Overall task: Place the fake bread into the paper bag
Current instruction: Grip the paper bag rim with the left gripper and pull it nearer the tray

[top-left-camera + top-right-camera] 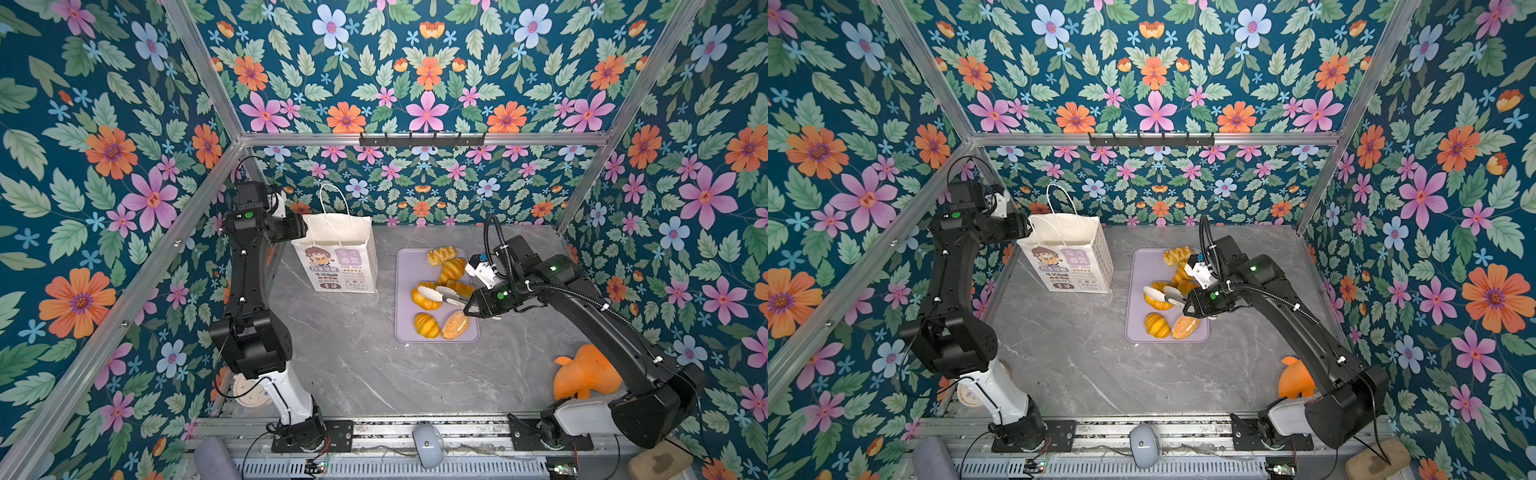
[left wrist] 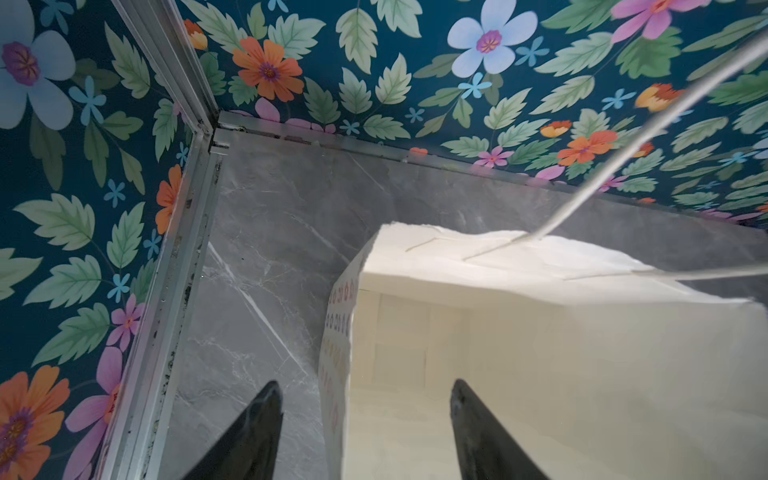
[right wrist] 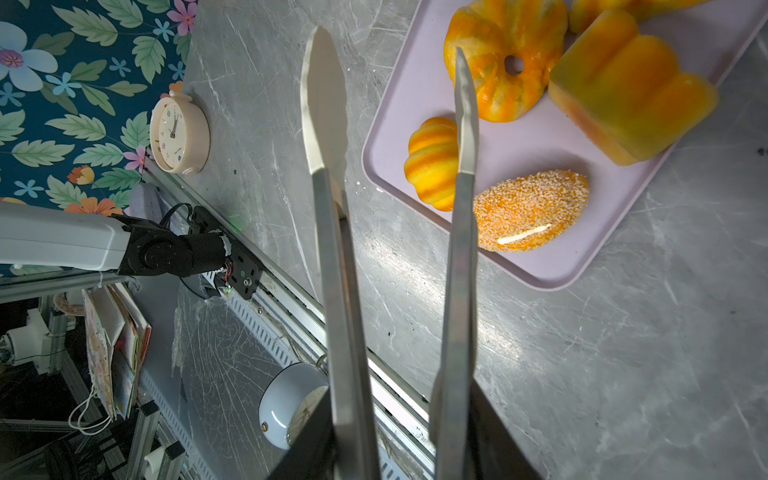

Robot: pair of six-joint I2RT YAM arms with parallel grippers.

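Observation:
The white paper bag (image 1: 336, 253) (image 1: 1067, 253) stands upright at the back left. My left gripper (image 2: 365, 384) is open at its rim, one finger outside the side wall and one inside the bag (image 2: 540, 332). My right gripper (image 1: 468, 302) (image 3: 399, 449) is shut on metal tongs (image 1: 440, 294) (image 3: 332, 249). The tongs' white tips are spread with nothing between them, above the pumpkin bun (image 1: 424, 300) (image 3: 498, 79). Also on the tray are a braided pastry (image 1: 441, 255), a croissant (image 1: 453, 269), a block loaf (image 3: 631, 87), a ribbed bun (image 3: 430, 164) and a crumbed roll (image 1: 455, 325) (image 3: 530, 210).
The breads lie on a flat lilac tray (image 1: 405, 270) (image 3: 540, 145) at mid table. An orange plush lump (image 1: 586, 374) sits beside the right arm's base. A small cream clock (image 1: 249, 392) (image 3: 178, 133) stands by the left arm's base, a grey dome (image 1: 428, 444) on the front rail.

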